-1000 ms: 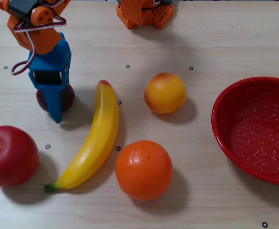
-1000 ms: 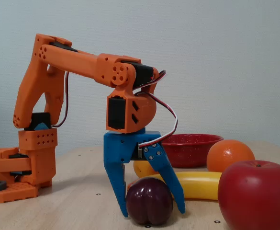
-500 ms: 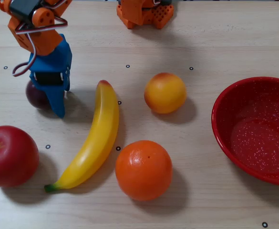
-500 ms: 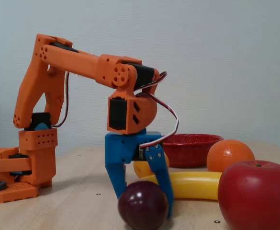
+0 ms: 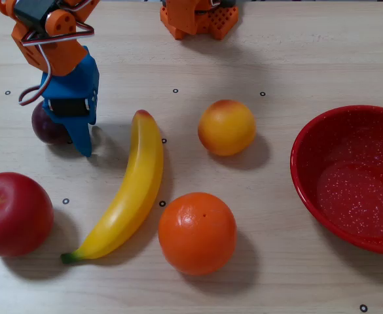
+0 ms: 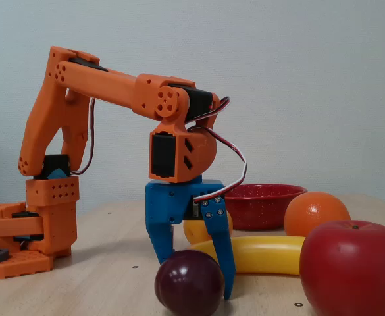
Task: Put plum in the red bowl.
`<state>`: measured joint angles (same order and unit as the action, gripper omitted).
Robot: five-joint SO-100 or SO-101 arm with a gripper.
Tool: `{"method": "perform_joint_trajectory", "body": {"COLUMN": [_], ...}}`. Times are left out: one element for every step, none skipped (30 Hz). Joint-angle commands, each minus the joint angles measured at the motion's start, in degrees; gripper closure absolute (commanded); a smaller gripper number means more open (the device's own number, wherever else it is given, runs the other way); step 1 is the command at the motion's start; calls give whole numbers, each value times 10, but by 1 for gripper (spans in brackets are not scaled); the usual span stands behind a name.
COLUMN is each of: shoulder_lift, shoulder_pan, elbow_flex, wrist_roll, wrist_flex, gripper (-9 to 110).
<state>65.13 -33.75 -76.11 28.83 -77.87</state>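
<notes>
The plum (image 5: 46,123) lies loose on the table at the left in the overhead view, just left of my blue gripper (image 5: 80,134). In the fixed view the plum (image 6: 189,286) sits in front of the gripper (image 6: 199,286), nearer the camera than the fingers and hiding the left fingertip. The jaws point down at the table with a narrowed gap and nothing between them. The red bowl (image 5: 302,140) stands empty at the far right, a long way from the plum. In the fixed view the red bowl (image 6: 264,197) shows behind the other fruit.
A red apple (image 5: 14,212) lies near the plum. A banana (image 5: 135,186), a peach (image 5: 226,127) and an orange (image 5: 196,232) lie between the plum and the bowl. The arm's base (image 5: 198,18) stands at the top edge.
The plum has slipped out from between the fingers and rolled left in the overhead view, toward the fixed camera. The jaws have narrowed on nothing.
</notes>
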Motion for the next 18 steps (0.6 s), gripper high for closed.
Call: {"method": "perform_joint_trajectory", "body": {"shoulder_lift": [62, 68, 72, 76, 80, 83, 85, 88, 91, 93, 96, 98, 101, 104, 105, 108, 111, 113], "shoulder_pan": [10, 9, 7, 6, 5, 4, 4, 3, 1, 0, 0, -1, -2, -2, -2, -2, -1, -1], "elbow_flex": [25, 25, 25, 24, 23, 23, 24, 25, 26, 27, 31, 35, 38, 42, 47, 51, 54, 61], "wrist_roll": [33, 41, 49, 54, 62, 70, 76, 83, 92, 98, 101, 105, 111, 111, 112, 112, 111, 110], "wrist_flex": [-21, -25, -29, -33, -34, -40, -43, -46, -51, -54, -56, -60, -62, -63, -65, -66, -67, -69], "gripper": [78, 78, 77, 77, 76, 76, 75, 74, 74, 73, 73, 72, 71, 71, 70, 69, 69, 68]}}
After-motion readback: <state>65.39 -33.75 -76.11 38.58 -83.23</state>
